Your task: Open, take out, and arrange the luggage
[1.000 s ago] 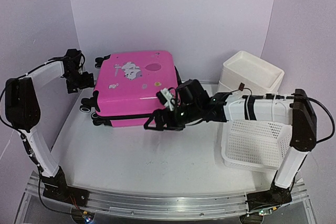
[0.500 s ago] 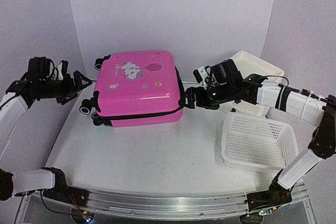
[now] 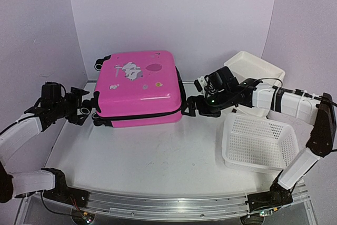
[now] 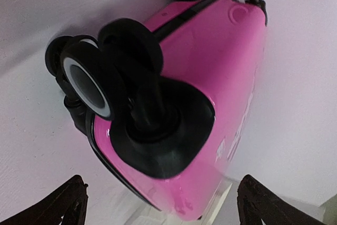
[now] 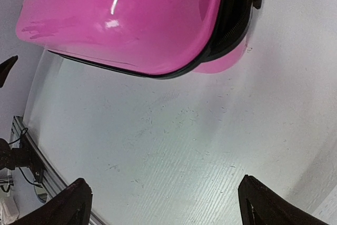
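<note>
Top external shows one luggage [image 3: 139, 85], one mesh basket [image 3: 258, 121], one drawer stack [image 3: 253, 64].

Top external: fixed, high behind arm bases, facing forward and down; whole table [image 3: 158, 156], both arms and back wall in frame. Left wrist: very near wheeled end of luggage [image 4: 226, 67], looking along it from left, rolled sideways; wheel [image 4: 87, 85] large at centre. Right wrist: close by luggage's near right corner, looking down across tabletop toward near edge. Shared by all three: luggage. Shared by top and right wrist: bare tabletop before it.
</note>
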Controlling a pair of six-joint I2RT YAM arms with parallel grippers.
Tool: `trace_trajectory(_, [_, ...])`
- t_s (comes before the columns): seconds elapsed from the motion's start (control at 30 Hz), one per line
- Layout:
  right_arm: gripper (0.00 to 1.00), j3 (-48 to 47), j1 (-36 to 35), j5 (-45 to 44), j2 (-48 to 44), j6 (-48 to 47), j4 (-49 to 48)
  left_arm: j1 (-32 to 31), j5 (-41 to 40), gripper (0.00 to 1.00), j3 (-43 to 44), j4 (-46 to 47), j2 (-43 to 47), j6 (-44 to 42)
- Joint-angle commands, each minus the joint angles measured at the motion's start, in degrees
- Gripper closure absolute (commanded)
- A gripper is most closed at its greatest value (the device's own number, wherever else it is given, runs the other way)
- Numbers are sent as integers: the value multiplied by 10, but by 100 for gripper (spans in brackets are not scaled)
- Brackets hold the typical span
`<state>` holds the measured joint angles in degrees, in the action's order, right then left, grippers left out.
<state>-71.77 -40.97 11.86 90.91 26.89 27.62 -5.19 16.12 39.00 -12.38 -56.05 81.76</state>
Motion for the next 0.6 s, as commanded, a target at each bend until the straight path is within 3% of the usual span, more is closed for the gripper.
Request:
trace_trajectory(0.0, [2,18,-2,-18,-34,6,-15,3,-79,0,8,66,-44,179])
trace_trajectory(0.2, [2,22,-2,-18,-31,-1,-17,4,-83,0,52,89,-136,206])
trace_trajectory(0.37, [2,12,-1,-42,-17,-18,-17,5,-92,2,79,115,-215,167])
trace_trajectory(0.43, [2,4,4,-75,-4,4,-16,6,-98,10,86,121,-229,138])
trace_trajectory(0.57, [2,-25,24,-118,36,61,-9,7,-133,36,83,135,-217,75])
